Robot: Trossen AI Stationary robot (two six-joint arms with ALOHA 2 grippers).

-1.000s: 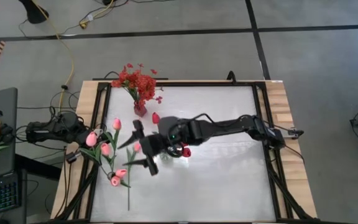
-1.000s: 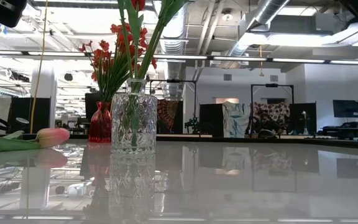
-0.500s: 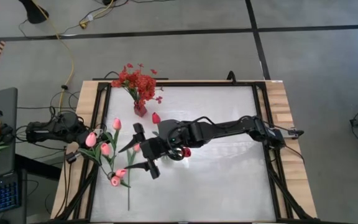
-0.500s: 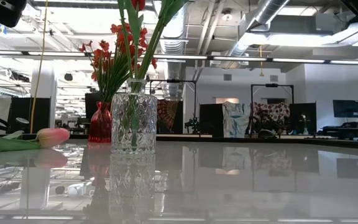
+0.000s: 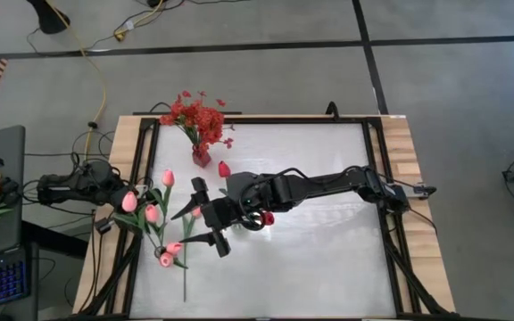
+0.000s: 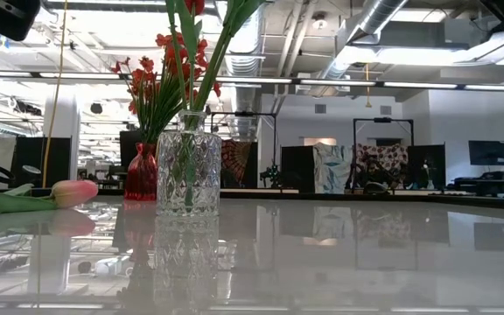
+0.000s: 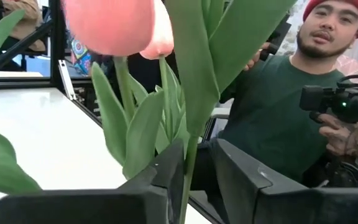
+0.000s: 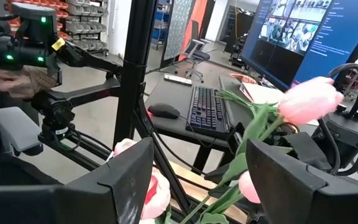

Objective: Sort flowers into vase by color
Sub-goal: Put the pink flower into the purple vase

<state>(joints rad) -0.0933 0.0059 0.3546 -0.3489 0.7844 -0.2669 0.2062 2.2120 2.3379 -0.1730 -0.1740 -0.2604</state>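
left hand (image 7: pixel 197 180) – narrow gap, pink tulip (image 7: pixel 114 25) stem between its fingers, bud above | right hand (image 5: pixel 202 217) – wide, empty, just beside the stems | advice – right hand should clamp the stem low before the left lets go

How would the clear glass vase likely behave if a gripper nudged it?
The clear glass vase looks thick-walled and squat, so probably heavy and stable. On the glossy table it may slide rather than tip. The tall stems in it could lever it if caught high.
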